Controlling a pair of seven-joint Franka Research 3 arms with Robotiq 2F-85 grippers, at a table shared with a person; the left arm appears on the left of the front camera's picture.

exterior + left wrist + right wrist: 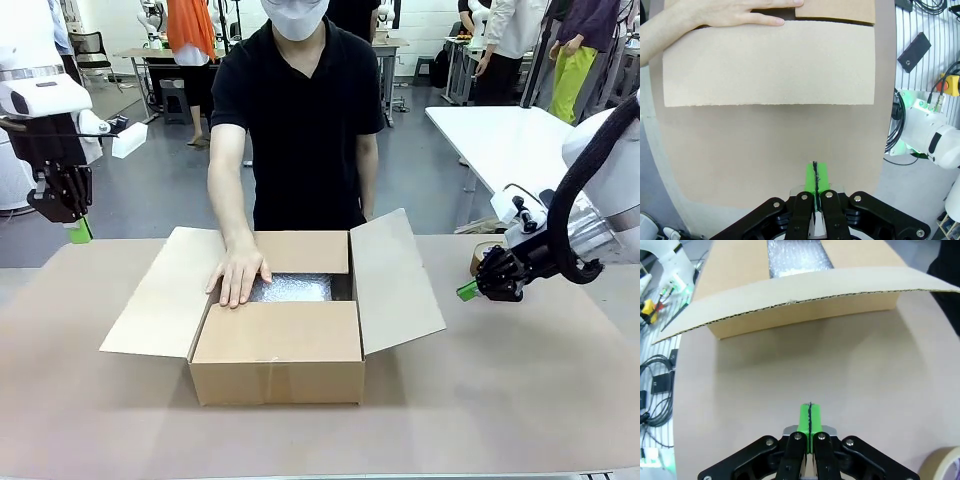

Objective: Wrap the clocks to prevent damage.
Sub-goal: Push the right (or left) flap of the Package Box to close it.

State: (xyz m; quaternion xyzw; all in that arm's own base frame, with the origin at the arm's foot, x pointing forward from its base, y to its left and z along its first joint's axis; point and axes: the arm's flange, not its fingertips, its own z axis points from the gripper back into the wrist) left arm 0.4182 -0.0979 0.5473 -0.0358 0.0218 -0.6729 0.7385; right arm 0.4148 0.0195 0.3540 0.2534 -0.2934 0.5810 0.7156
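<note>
An open cardboard box point(277, 350) stands mid-table with bubble wrap point(291, 288) showing inside it; the clocks are hidden. The person's hand point(238, 272) rests on the box's near-left inner flap. My left gripper point(79, 232) hangs shut and empty above the table's far left edge; its green pads point(815, 176) are pressed together over the brown table, short of the box's left flap point(769, 64). My right gripper point(467, 291) is shut and empty, low over the table, right of the box's raised right flap point(805, 290).
A roll of tape point(484, 256) lies on the table behind my right gripper, also at the corner of the right wrist view as the tape roll point(942, 467). The brown table surface point(500, 400) is bare in front and to the right.
</note>
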